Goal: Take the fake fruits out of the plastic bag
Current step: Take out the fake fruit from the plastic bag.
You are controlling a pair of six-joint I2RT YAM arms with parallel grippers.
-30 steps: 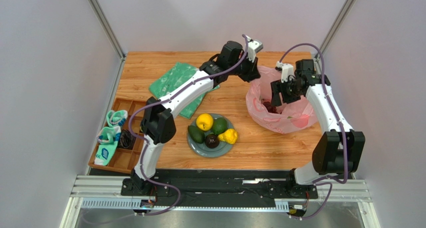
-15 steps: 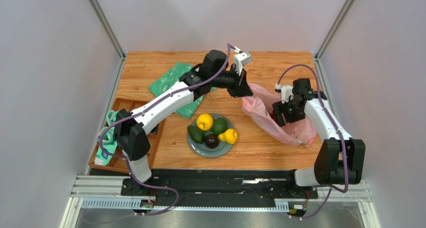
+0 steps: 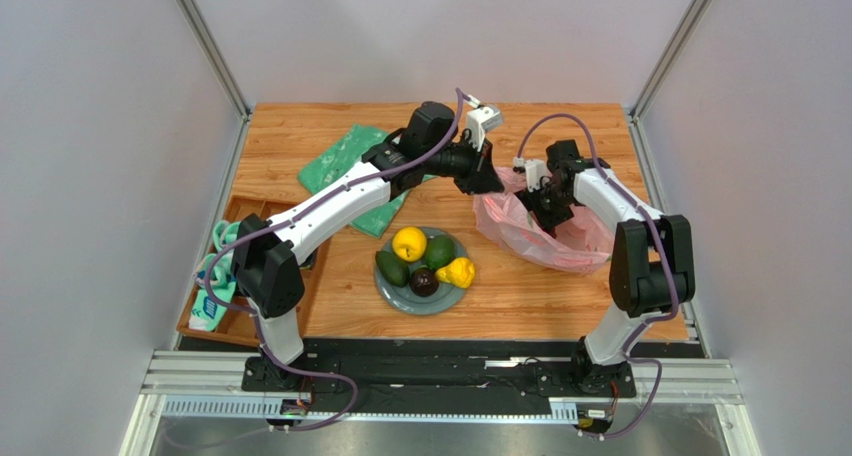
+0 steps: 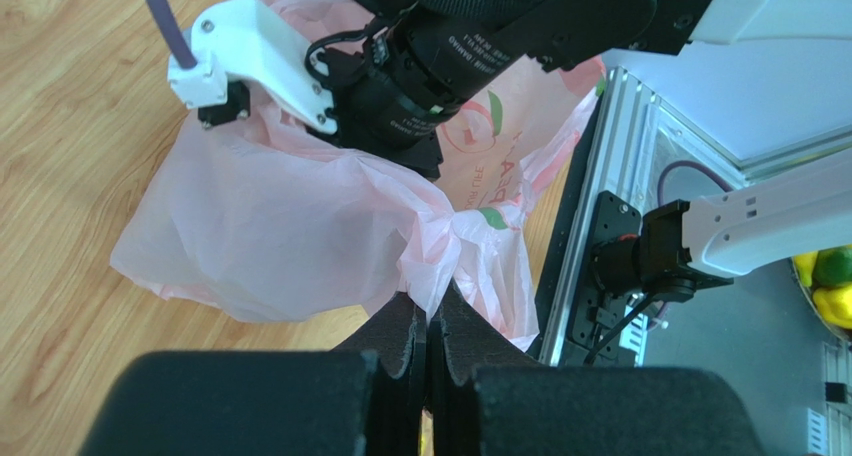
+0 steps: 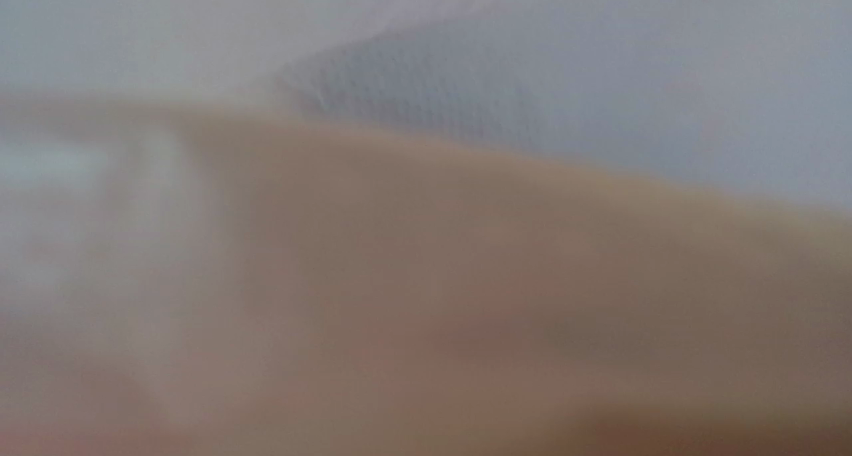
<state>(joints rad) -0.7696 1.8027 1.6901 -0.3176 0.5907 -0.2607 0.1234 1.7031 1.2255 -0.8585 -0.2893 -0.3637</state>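
The pink plastic bag (image 3: 565, 244) lies slumped at the table's right. My left gripper (image 3: 491, 183) is shut on a pinch of its left rim; the left wrist view shows the film (image 4: 270, 226) bunched between the closed fingers (image 4: 400, 341) of that gripper (image 4: 432, 321). My right gripper (image 3: 546, 206) is pushed down into the bag's mouth, its fingers hidden by plastic. The right wrist view is a blur of film. On the grey plate (image 3: 388, 292) lie the fake fruits: a yellow citrus (image 3: 408, 243), two green avocados (image 3: 439, 251) (image 3: 392, 268), a dark round fruit (image 3: 424, 281), a yellow lumpy fruit (image 3: 458, 272).
A flat green patterned bag (image 3: 345, 166) lies at the back left under my left arm. A wooden compartment tray (image 3: 262, 211) with rolled socks (image 3: 214, 301) sits at the left edge. Grey walls close in both sides.
My left gripper has stayed shut on the bag's rim and drawn it toward the front. My right arm swung left and dipped into the bag, which has flattened.
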